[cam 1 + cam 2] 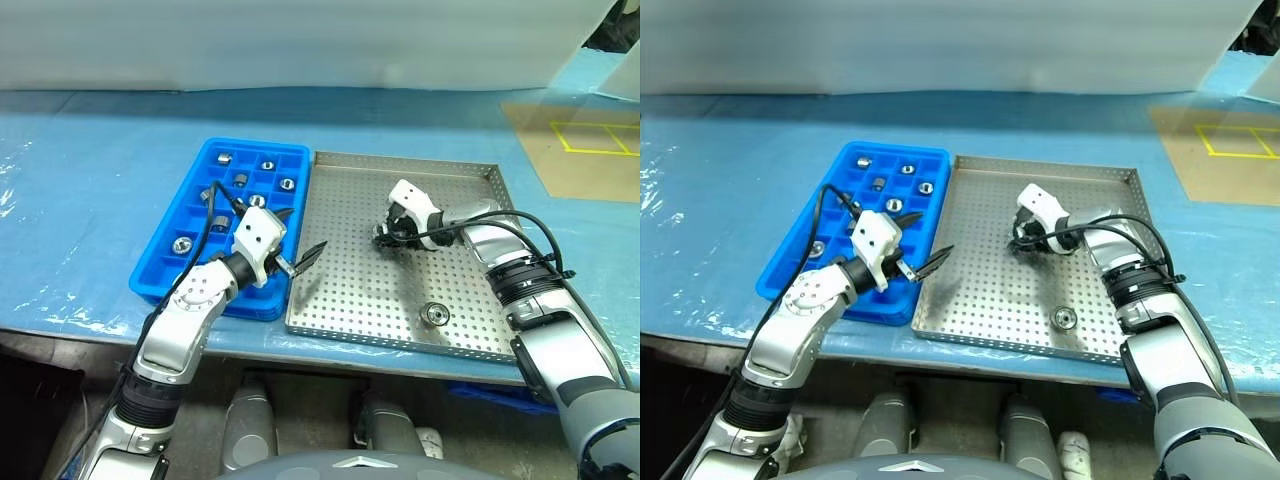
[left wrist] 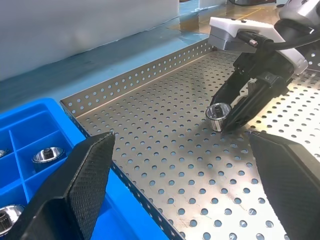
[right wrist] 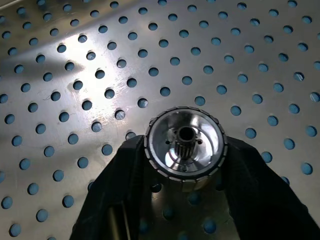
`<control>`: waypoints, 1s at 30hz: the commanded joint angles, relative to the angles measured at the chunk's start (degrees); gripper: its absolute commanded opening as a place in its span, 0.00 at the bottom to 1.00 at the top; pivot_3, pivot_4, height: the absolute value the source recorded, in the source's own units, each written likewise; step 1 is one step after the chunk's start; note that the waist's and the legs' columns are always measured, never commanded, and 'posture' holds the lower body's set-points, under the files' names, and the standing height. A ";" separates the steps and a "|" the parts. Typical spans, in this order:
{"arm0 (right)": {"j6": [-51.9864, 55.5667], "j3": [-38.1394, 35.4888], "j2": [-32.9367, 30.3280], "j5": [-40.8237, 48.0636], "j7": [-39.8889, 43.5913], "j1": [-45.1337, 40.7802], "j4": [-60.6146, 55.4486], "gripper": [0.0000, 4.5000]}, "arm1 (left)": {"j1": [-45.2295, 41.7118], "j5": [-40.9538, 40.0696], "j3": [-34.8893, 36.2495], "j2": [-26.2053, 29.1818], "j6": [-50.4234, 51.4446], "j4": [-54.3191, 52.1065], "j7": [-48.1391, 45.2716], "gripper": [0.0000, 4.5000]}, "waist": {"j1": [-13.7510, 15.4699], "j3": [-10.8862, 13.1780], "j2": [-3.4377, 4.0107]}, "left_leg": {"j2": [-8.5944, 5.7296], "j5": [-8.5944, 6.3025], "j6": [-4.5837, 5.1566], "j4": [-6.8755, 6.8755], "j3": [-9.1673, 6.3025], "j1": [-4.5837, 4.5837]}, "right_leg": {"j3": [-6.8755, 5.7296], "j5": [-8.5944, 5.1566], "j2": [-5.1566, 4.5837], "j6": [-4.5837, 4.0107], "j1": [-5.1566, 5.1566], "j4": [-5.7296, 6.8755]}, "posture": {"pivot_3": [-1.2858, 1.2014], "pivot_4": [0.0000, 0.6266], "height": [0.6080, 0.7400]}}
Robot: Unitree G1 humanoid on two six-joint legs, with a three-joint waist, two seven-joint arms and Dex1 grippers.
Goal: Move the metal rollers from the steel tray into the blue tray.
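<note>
The steel tray (image 1: 400, 160) lies to the right of the blue tray (image 1: 158, 272) on the table. My right gripper (image 1: 384, 238) is down at the steel tray's floor near its middle, shut on a metal roller (image 3: 185, 145), whose ribbed rim sits between both black fingers (image 3: 255, 190). The same roller (image 2: 218, 116) rests on or just above the perforated floor. A second roller (image 1: 435, 315) lies near the steel tray's front edge. My left gripper (image 1: 305, 228) hovers open and holding nothing over the seam between the two trays. Several rollers (image 1: 267, 164) sit in the blue tray's compartments.
Both trays rest on a table under a blue plastic sheet (image 1: 80, 170). A brown board with yellow tape lines (image 1: 585, 145) lies at the far right. The table's front edge (image 1: 60, 325) runs just below the trays.
</note>
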 commanded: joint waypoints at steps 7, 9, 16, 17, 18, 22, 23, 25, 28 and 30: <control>-2.28 -4.76 3.27 2.56 -2.86 -2.93 -1.50 0.36 | 0.62 -1.18 2.43 0.70 -0.56 -3.06 0.64 1.00 | -0.12 0.00 0.00 | 0.00 0.01 -0.01 -0.01 0.00 -0.01 | 0.00 0.00 0.00 0.00 -0.02 0.00 | 0.52 0.24 1.00; -3.17 -6.54 5.43 3.48 -4.30 -5.38 -0.42 0.36 | 1.85 -1.28 4.61 0.71 0.17 -4.61 2.57 1.00 | -0.58 0.01 0.01 | 0.01 0.01 -0.02 -0.01 0.01 -0.05 | 0.02 0.00 0.01 -0.01 -0.09 0.03 | 0.53 0.24 1.00; -7.74 -8.19 12.11 4.83 -5.14 -12.26 3.43 0.36 | 9.71 -2.68 9.91 2.61 3.21 -13.08 5.19 1.00 | -0.94 0.01 0.01 | 0.02 0.00 -0.01 -0.07 0.00 -0.12 | -0.02 -0.04 0.01 -0.08 -0.15 0.00 | 0.56 0.24 1.00; -8.58 -8.26 13.37 4.85 -5.32 -13.40 4.50 0.36 | 11.45 -2.75 10.71 2.77 3.52 -14.12 5.69 1.00 | -0.96 0.01 0.01 | 0.02 -0.01 -0.01 -0.11 0.00 -0.11 | -0.04 -0.05 0.01 -0.09 -0.15 -0.03 | 0.56 0.24 1.00; -9.54 -8.27 14.62 4.86 -5.44 -14.40 5.57 0.36 | 12.97 -2.57 11.17 3.01 3.77 -14.97 6.06 1.00 | -0.90 0.01 0.01 | 0.04 -0.01 0.00 -0.13 0.00 -0.11 | -0.05 -0.06 0.01 -0.10 -0.16 -0.04 | 0.57 0.24 1.00; -12.78 -7.47 19.71 4.38 -5.38 -17.73 10.52 0.36 | 15.95 -2.42 11.44 2.74 4.31 -17.60 7.73 1.00 | -0.05 0.02 0.02 | 0.06 0.02 -0.05 -0.32 -0.02 -0.12 | -0.17 -0.10 0.02 -0.18 -0.20 -0.04 | 0.60 0.24 1.00; -13.75 -7.06 20.80 4.00 -5.17 -18.36 11.84 0.36 | 16.29 -2.46 11.38 2.50 4.42 -18.15 8.23 1.00 | 0.28 0.03 0.03 | 0.07 0.03 -0.07 -0.33 -0.03 -0.12 | -0.19 -0.11 0.02 -0.19 -0.21 -0.04 | 0.60 0.24 1.00; -15.55 -5.61 23.43 3.10 -4.21 -19.29 14.37 0.36 | 17.30 -1.80 11.09 2.26 4.30 -19.17 9.23 1.00 | 0.76 0.03 0.03 | 0.06 0.03 -0.07 -0.35 -0.03 -0.15 | -0.20 -0.11 0.00 -0.19 -0.21 -0.05 | 0.62 0.24 1.00; -16.88 -3.84 26.42 2.36 -2.28 -19.48 16.33 0.36 | 19.75 -1.54 11.39 1.91 4.31 -20.88 10.63 1.00 | 1.03 0.03 0.03 | 0.05 0.02 -0.07 -0.39 -0.04 -0.16 | -0.21 -0.12 -0.01 -0.19 -0.21 -0.10 | 0.63 0.24 1.00; -17.72 -2.58 27.81 1.59 -1.38 -18.81 16.80 0.36 | 22.27 -1.14 11.64 2.27 4.18 -22.25 10.93 1.00 | 1.44 0.04 0.03 | 0.05 0.02 -0.07 -0.45 -0.05 -0.17 | -0.23 -0.13 -0.01 -0.20 -0.22 -0.14 | 0.64 0.24 1.00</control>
